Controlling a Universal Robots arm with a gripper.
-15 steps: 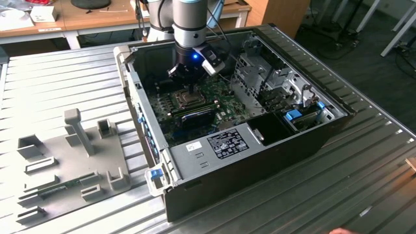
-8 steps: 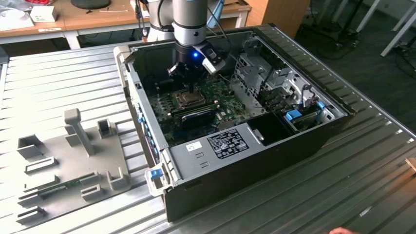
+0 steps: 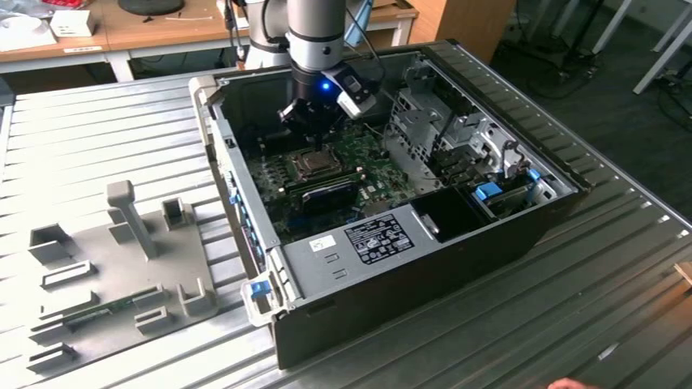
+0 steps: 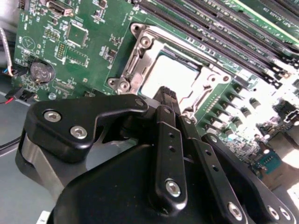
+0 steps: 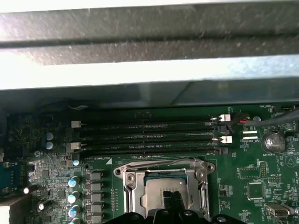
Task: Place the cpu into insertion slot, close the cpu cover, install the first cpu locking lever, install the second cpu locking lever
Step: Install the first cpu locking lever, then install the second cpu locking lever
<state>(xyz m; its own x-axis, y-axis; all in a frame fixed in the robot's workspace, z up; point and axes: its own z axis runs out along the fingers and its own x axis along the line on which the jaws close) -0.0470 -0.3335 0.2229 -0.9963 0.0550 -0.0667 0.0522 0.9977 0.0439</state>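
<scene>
Green circuit board [image 4: 79, 51] fills the floor of the open computer case [image 3: 519, 235], and the arm's black gripper [image 4: 169, 100] hangs low over the insertion slot [image 5: 164, 184] in the middle of it. In the second wrist view the fingers [image 4: 170, 144] lie pressed together, narrowed to a single tip with nothing between them, and that tip sits at the near edge of the cpu [image 4: 173, 74]. The chip lies flat in the slot, its dull silver top showing through the cut-out of the cpu cover [image 4: 145, 58], which appears to be folded down over it. The first wrist view shows the same shiny frame [image 5: 128, 184] around the chip, just beside the long black memory slots [image 5: 149, 135]. I cannot make out whether either locking lever is hooked down. The risks, as I judge them, come from how little room there is: a tip that slides off the thin metal could scrape the chip's top or strike the small parts on the board, and pressing hard on a chip not fully seated could bend the contacts beneath it.
</scene>
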